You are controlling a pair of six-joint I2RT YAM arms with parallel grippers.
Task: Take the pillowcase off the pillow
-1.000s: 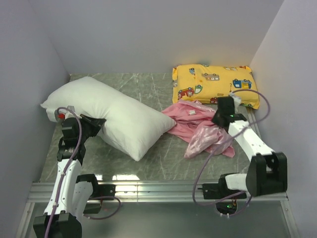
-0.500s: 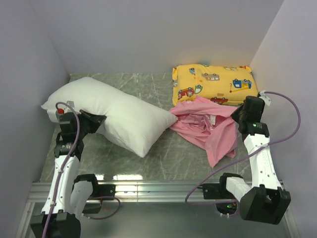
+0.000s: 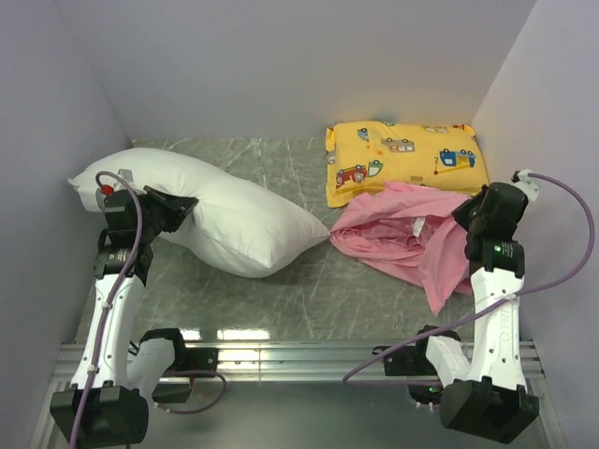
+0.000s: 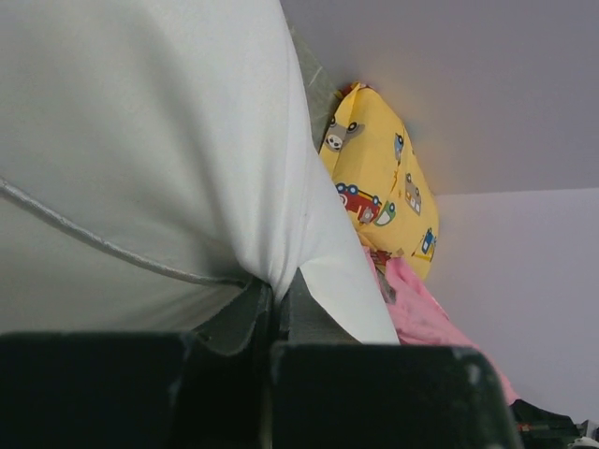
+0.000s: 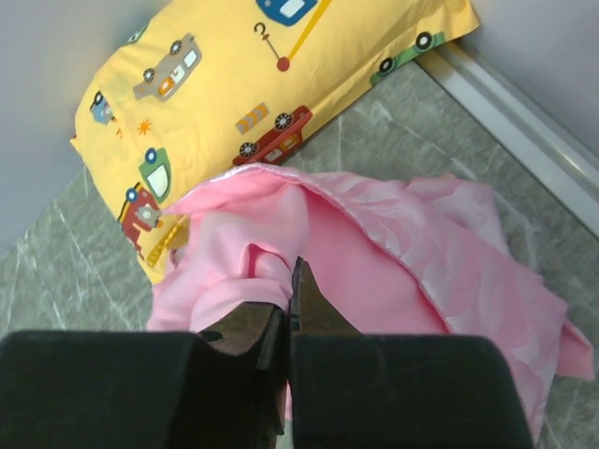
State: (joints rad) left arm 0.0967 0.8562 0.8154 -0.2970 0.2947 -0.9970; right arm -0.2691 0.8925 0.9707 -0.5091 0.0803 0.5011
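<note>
The white pillow [image 3: 225, 210] lies bare at the left of the table, its left end raised. My left gripper [image 3: 178, 206] is shut on a fold of it; the wrist view shows the white fabric [image 4: 168, 150] pinched between my fingers [image 4: 309, 313]. The pink pillowcase [image 3: 398, 234] is off the pillow, spread at the right and touching the pillow's right tip. My right gripper [image 3: 468, 220] is shut on a bunch of the pillowcase [image 5: 281, 253], with shiny satin [image 5: 468, 271] draping to the right.
A yellow vehicle-print pillow [image 3: 402, 159] lies at the back right, its front edge under the pillowcase; it also shows in the right wrist view [image 5: 253, 84]. Grey walls close the left, back and right. A metal rail [image 3: 299, 351] runs along the near edge.
My right arm pulled the pillowcase rightward and spread it out. My left arm lifted the pillow's left end up and toward the left wall.
</note>
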